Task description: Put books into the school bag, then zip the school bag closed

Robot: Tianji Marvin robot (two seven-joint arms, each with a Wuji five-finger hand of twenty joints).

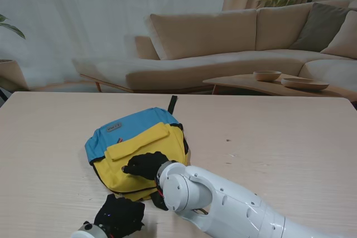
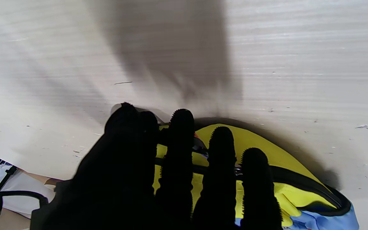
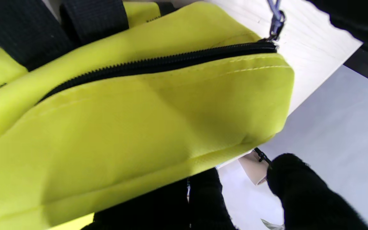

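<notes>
- The table carries the bag, which lies flat, left of centre and toward my edge, blue panel farther from me, yellow front nearer. No books show, so I judge them already inside.
- The right hand rests on the yellow front, fingers curled onto the fabric, probably pinning the bag so it will not slide while the zip is worked. Whether it actually pinches cloth I cannot tell.
- The left hand sits at the bag's near edge, fingers extended together over the zip line; it seems to hold nothing.
- The zip looks open along the visible stretch, with its metal pull at the corner.
</notes>
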